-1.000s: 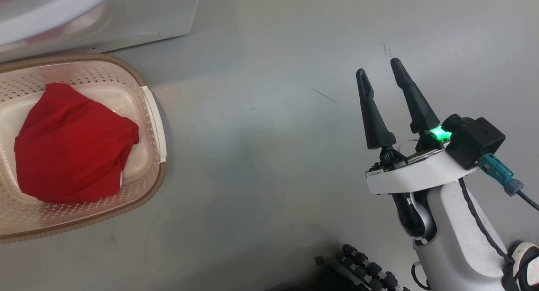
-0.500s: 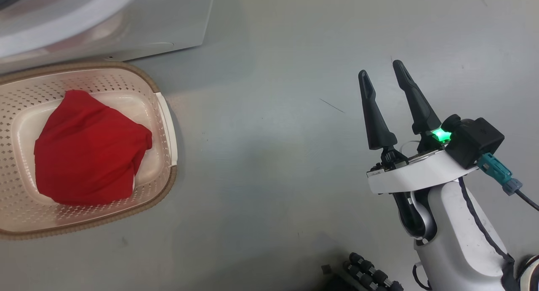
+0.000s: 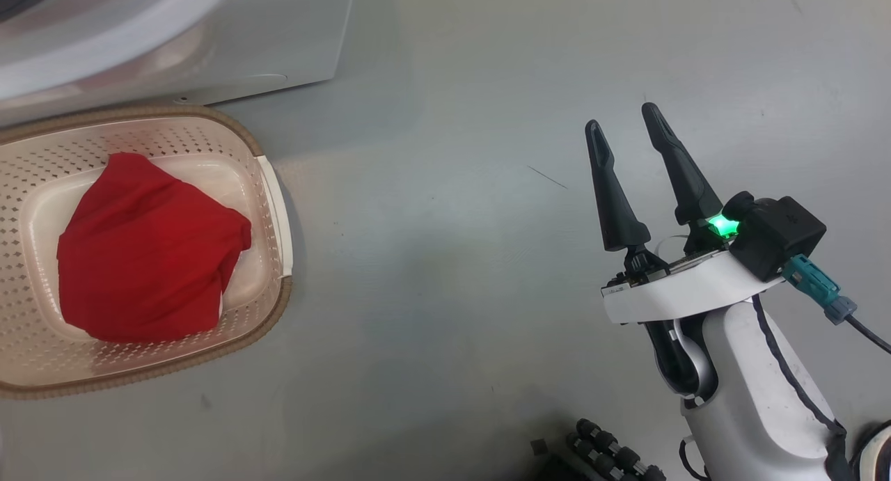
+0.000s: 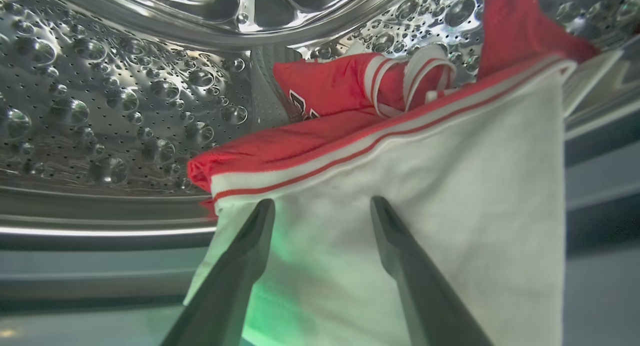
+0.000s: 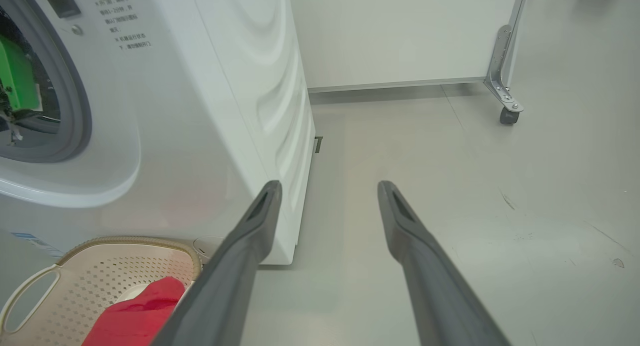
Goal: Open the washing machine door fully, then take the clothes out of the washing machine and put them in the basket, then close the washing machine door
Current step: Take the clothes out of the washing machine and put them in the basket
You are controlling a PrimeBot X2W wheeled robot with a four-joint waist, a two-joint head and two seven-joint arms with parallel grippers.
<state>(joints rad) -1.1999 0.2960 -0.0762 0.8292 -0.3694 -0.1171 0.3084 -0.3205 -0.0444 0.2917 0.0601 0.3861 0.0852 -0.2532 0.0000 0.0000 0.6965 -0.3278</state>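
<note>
White forearm [image 3: 748, 369], right gripper [image 3: 620, 116] with tapered black fingers [image 3: 612, 202], green light [image 3: 722, 225], teal plug [image 3: 807, 276].

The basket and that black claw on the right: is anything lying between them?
No. In the head view the grey floor between the basket and the open right gripper is bare.

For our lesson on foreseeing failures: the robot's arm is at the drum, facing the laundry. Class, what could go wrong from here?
1. The open left pincer faces flat white cloth; closing may pinch only a thin fold that slips.
2. The red garment lies against that cloth; it could drag out and fall on the floor, missing the basket.
</note>
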